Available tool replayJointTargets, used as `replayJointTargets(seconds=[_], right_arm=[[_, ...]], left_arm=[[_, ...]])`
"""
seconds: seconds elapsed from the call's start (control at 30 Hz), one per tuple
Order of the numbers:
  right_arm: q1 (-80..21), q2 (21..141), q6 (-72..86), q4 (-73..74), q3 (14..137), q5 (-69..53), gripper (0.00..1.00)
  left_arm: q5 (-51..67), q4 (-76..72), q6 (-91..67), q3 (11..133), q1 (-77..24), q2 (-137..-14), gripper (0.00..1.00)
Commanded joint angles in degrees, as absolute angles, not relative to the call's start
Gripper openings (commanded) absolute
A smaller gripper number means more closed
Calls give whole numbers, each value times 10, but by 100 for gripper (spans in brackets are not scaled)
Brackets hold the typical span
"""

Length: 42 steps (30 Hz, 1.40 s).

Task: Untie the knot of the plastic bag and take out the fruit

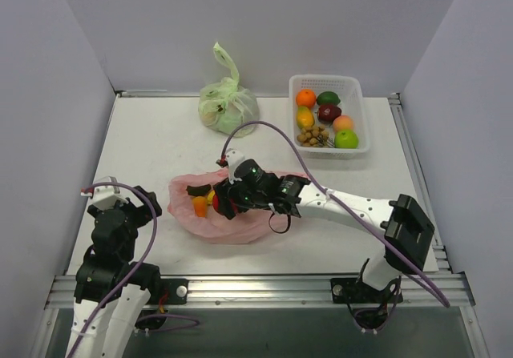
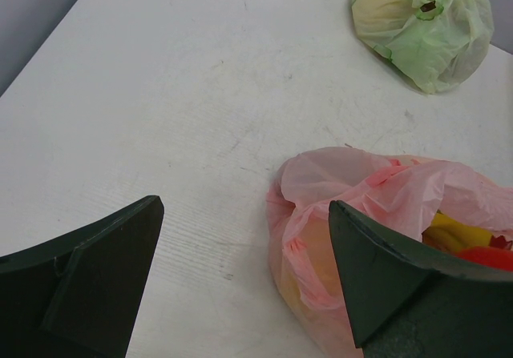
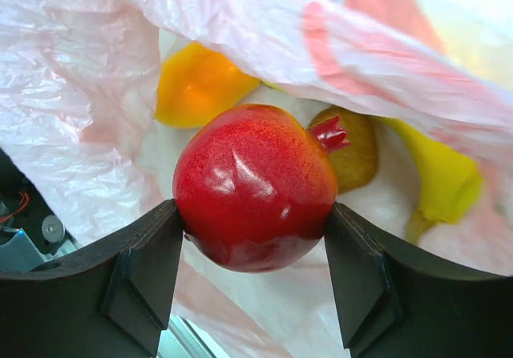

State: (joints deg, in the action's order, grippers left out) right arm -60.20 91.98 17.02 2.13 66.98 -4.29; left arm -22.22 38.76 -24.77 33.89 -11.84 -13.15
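The pink plastic bag (image 1: 200,220) lies crumpled mid-table with its mouth spread open; the knot is out of view. My right gripper (image 1: 221,201) reaches into the bag. In the right wrist view that gripper (image 3: 252,207) is shut on a red pomegranate (image 3: 252,174), one pad on each side. Behind it in the bag lie more fruit: an orange piece (image 3: 196,82), a brownish one (image 3: 359,154) and a yellow banana (image 3: 441,182). My left gripper (image 2: 244,204) hangs open and empty just left of the pink bag (image 2: 369,182).
A pale green tied bag (image 1: 228,102) stands at the back middle. A white basket (image 1: 359,148) with several fruits sits at the back right. Grey walls close in the table on three sides.
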Motion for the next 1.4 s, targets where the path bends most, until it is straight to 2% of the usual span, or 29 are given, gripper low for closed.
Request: replayJointTargets(seconds=[0.0,0.13,0.23,0.33,0.5,0.73,0.9,1.03,1.13,1.23,1.27,1.3,1.37], right_arm=[[-587,865,147,47,664,-15,9],[-549,801,115,75,671,-36,8],[-484,749,112,79,672,-83,6],[-403,716,96,84,685,-107,6],[-244,725,65,84,714,-106,6],[-107,857,77,16,783,-83,10],[-55,966,88,-35,865,-56,13],[-26,1084,99,-50,950,-46,20],[-13,1161,102,-54,1020,-34,27],[-7,1222,105,-53,1082,-19,62],[-7,1231,106,-53,1092,-12,84],[-5,1247,106,-54,1099,-2,91],[-6,1252,106,-53,1116,-2,100]], left_arm=[[-218,357,-239,348,-114,-130,96],[-219,357,-239,347,-113,-128,96],[-220,357,-239,347,-114,-127,96],[-221,358,-239,347,-113,-127,96],[-221,357,-239,347,-113,-127,96],[-220,356,-239,347,-110,-129,96],[-214,353,-236,346,-109,-127,96],[-211,349,-233,345,-109,-127,96],[-212,347,-234,343,-107,-132,96],[-216,347,-236,343,-105,-136,96],[-216,347,-236,343,-106,-136,96],[-216,346,-237,343,-105,-137,96],[-217,346,-238,342,-105,-138,96]])
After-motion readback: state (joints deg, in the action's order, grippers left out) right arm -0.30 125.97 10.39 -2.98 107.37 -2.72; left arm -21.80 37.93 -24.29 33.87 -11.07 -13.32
